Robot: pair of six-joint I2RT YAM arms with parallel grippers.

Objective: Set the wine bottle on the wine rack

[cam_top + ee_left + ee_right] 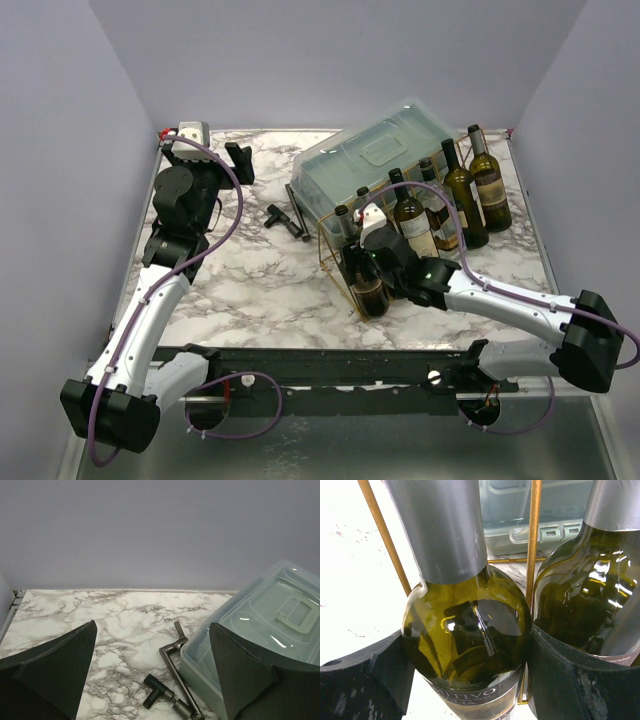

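Left hand [152,645] spread wide and empty; right hand [375,265] clamped on the wine bottle [465,625].
Left of centre, bare marble bench [250,290] runs to the left wall, with a dark T-shaped tool [285,218] beside the plastic box [380,160]. The held bottle stands at the near-left end of the wine rack [535,540], with gold bars behind and beside it. Its label reads "MITIVO", the first letters hidden. More bottles [478,185] stand along the rack, towards the bench's right edge.
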